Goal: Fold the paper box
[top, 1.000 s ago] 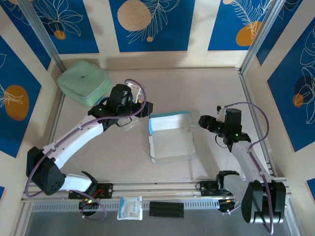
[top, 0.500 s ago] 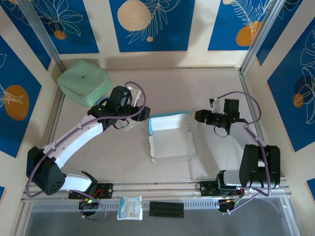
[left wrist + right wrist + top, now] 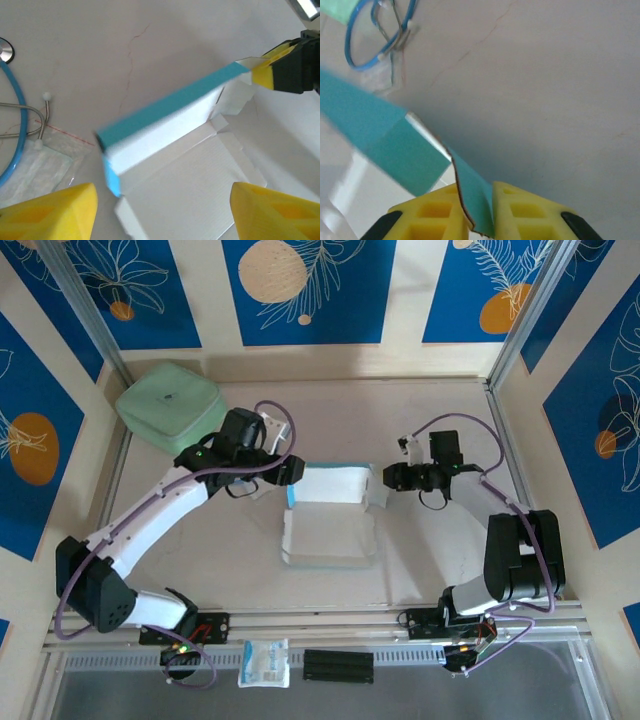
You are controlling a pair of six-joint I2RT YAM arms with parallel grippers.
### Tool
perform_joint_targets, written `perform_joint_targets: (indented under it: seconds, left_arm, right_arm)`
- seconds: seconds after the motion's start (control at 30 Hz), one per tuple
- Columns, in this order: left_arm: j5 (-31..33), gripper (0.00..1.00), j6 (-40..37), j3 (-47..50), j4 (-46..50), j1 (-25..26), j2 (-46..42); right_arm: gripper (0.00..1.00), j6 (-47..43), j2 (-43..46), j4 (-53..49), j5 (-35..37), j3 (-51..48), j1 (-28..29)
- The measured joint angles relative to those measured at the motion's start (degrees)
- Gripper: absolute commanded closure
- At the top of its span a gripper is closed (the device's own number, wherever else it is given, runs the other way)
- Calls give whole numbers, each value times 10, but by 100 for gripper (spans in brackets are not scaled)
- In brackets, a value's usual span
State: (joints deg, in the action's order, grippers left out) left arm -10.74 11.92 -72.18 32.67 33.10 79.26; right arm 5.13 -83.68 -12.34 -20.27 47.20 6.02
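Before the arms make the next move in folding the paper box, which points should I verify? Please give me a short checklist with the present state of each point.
1. Grip of the right gripper on the end flap of the paper box: ok, it is shut on the teal card.
2. Is the left gripper free to act: ok, jaws apart, holding nothing, beside the box's left end.
3. Is the long teal wall raised from the white base panel: ok.
4. Is the left end flap folded in: cannot tell, it is blurred.
5. Are the clear packet and the stethoscope out of the way: ok, both lie beside the box, not under it.
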Motion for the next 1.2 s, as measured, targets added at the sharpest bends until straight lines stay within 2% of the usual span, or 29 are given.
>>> perform_joint_targets:
  seconds: [0.17,0.27,0.43,0.57,0.7,0.9,0.97,1.2]
  left_arm:
    - [-38,27,-62,-43,33,-1,31]
    - [-45,27,-120,-46,45,-1,34]
    - [-51,20,-242,-55,56,-1,35]
    - [-94,15,-342,-56,56,0,36]
    - [-133,12,-408,-62,61,2,55]
    - [-129,3,-448,-63,57,7,103]
    - [-118,4,-452,-56,47,9,111]
    - [-33,18,-457,-28,-8,32,149]
  right_arm:
    - [100,-52,17,14,48,-5,71]
    - [100,-92,30,45,64,-19,106]
    - [100,-164,46,106,72,-50,143]
    - [100,-227,46,141,75,-53,157]
    - [100,-270,46,159,70,-53,162]
    - [100,-301,43,166,60,-52,162]
    - [100,-305,39,167,57,-50,162]
    - [100,-307,30,171,48,-48,162]
